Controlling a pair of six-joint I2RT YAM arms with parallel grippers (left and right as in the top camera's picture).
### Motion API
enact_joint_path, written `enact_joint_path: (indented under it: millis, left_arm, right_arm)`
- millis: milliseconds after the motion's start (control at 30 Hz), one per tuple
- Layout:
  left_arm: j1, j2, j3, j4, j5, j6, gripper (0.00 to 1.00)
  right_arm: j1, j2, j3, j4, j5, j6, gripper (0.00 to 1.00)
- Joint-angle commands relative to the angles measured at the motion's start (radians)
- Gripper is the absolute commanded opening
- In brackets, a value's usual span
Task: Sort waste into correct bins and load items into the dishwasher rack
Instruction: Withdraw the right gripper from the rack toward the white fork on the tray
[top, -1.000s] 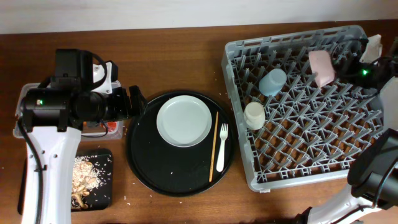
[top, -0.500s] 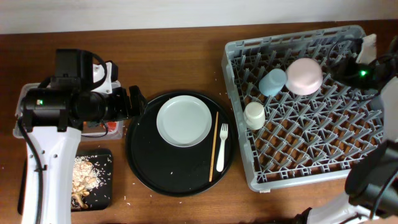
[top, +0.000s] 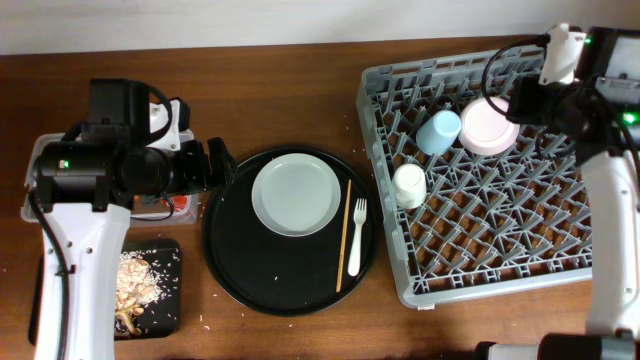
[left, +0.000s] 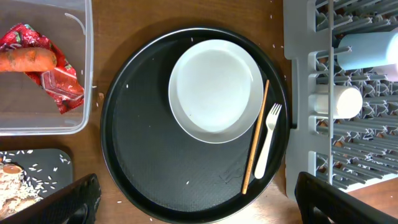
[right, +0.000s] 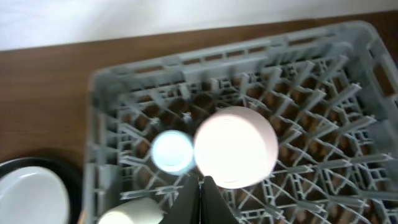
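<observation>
Pinkish-white bowl (top: 488, 125) lies upturned in the dishwasher rack (top: 500, 225), just beside the light-blue cup (top: 438, 132). Right pincer (right: 200, 190) is closed and empty above the rack, next to the bowl. Left pincer (left: 199, 202) is wide open and empty, left of the rack, over the round black tray (left: 143, 162) carrying the plate (left: 216, 90).
</observation>
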Motion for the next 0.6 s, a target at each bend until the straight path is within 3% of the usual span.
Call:
enact_joint_path:
  millis: [0,233,433,567]
  left_arm:
    - [0.003,-0.010,0.018,0.002,-0.003,0.013,0.99]
    - [0.003,-0.010,0.018,0.002,-0.003,0.013,0.99]
    - [0.003,-0.010,0.018,0.002,-0.003,0.013,0.99]
    - [0.003,-0.010,0.018,0.002,-0.003,0.013,0.99]
  right_arm:
    - [0.005,0.126,0.010,0.003,0.054,-0.019,0.04]
    - [0.003,0.363,0.010,0.024,0.272,-0.019,0.04]
    - [-0.010,0.375,0.010,0.071,0.475,-0.018,0.04]
    - [-0.015,0.375,0.010,0.069,0.467,-0.015,0.04]
